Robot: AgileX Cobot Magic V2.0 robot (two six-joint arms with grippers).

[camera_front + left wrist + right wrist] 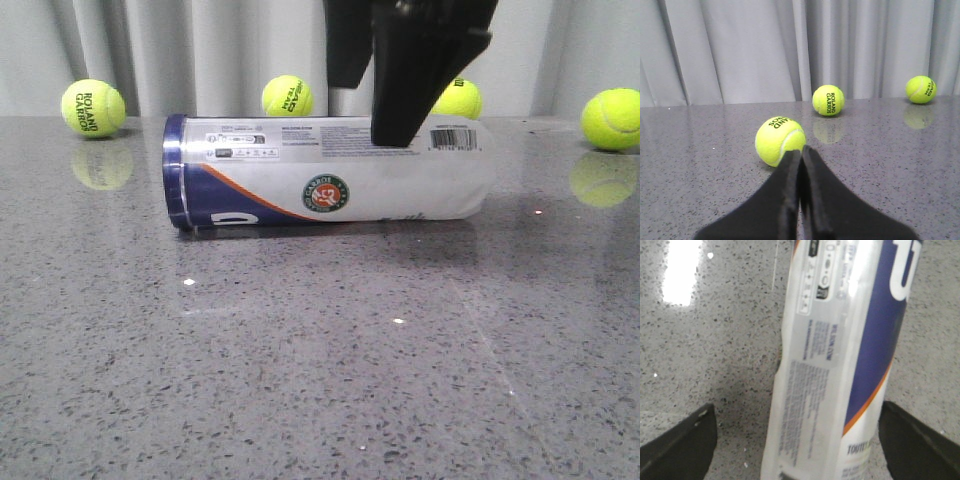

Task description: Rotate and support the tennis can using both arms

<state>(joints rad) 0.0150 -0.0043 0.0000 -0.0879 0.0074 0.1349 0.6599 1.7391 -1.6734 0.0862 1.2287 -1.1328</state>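
Note:
The tennis can (330,170) lies on its side on the grey table, navy band to the left and barcode to the right. My right gripper (372,112) comes down from above over the can's right half. In the right wrist view this gripper (796,407) is open, with the can (840,365) running between its black fingers (685,440) and a gap showing on each side. My left gripper (801,150) is shut on nothing and points at a tennis ball (780,141). It does not show in the front view, and the can does not show in its view.
Several tennis balls sit along the back of the table (300,350), among them one at the left (93,108), one behind the can (287,96) and one at the right (611,119). A grey curtain (200,50) hangs behind them. Two more balls (828,100) (920,89) show beyond the left gripper.

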